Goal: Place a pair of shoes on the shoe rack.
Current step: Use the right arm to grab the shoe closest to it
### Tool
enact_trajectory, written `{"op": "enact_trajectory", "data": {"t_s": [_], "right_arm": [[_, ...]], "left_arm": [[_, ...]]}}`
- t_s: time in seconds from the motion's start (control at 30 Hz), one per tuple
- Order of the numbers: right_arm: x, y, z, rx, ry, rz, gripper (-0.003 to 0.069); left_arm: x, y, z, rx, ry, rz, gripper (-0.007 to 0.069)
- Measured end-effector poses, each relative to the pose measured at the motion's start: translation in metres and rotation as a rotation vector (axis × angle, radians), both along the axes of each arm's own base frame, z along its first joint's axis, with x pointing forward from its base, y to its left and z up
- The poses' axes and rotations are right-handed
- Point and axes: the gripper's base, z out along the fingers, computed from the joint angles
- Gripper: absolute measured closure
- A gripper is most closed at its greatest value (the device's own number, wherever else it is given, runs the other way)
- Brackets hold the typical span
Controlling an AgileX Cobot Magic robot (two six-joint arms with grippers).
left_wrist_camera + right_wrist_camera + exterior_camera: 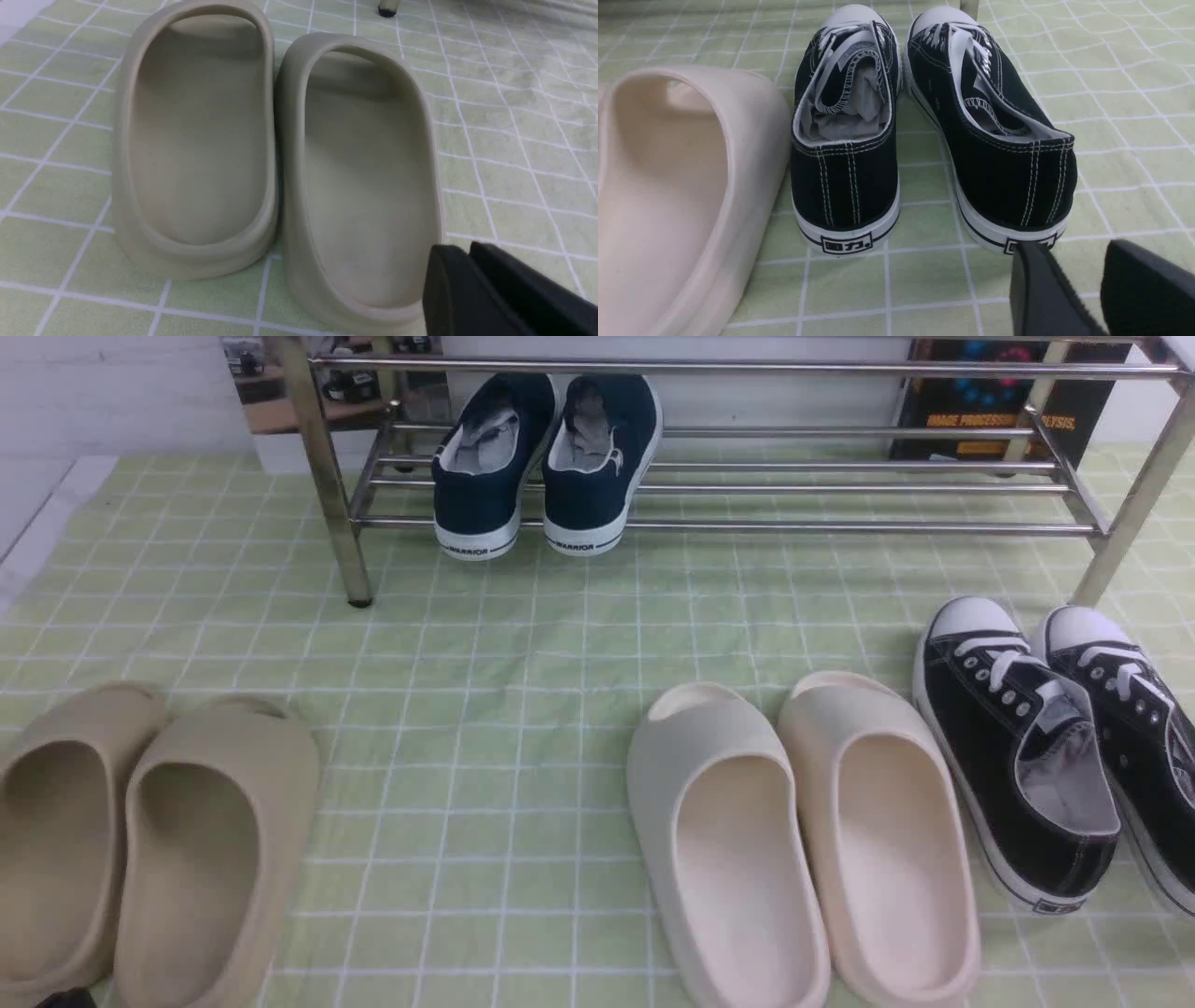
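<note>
Sneakers [845, 140], light and soft-sided, face my parted, empty right gripper [1073, 254], left gripper [460, 252] closed; I'd pinch the stiffer heel [1017, 186].

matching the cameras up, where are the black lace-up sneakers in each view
Front view: black sneakers at the right edge, near the right leg of the shoe rack.
Left wrist view: not in it; only beige slides.
Right wrist view: centre, heels toward the camera.
Shared landmark: the cream slide beside them, front and right wrist views.
</note>
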Motion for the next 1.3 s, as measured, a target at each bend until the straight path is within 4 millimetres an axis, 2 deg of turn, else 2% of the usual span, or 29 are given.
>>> {"op": "enact_trajectory", "data": {"t_s": [0.5, 0.73, 0.93, 1.13, 1.3], "right_arm": [[0.0, 0.0, 0.0, 0.004, 0.0, 0.0, 0.0419], [0.0, 0.004, 0.0, 0.123, -0.014, 0.01, 0.0419], [0.001, 0.011, 0.001, 0.32, -0.031, 0.025, 0.0419], [0.001, 0.025, 0.005, 0.806, -0.048, 0.053, 0.0419], [0.002, 0.027, 0.011, 0.979, -0.086, 0.054, 0.0419]], "left_arm": [[0.0, 0.0, 0.0, 0.0, 0.0, 0.0, 0.055], [0.0, 0.0, 0.0, 0.0, 0.0, 0.0, 0.0543], [0.0, 0.0, 0.0, 0.0, 0.0, 0.0, 0.054], [0.0, 0.0, 0.0, 0.0, 0.0, 0.0, 0.0533], [0.0, 0.0, 0.0, 0.0, 0.0, 0.0, 0.0531]]}}
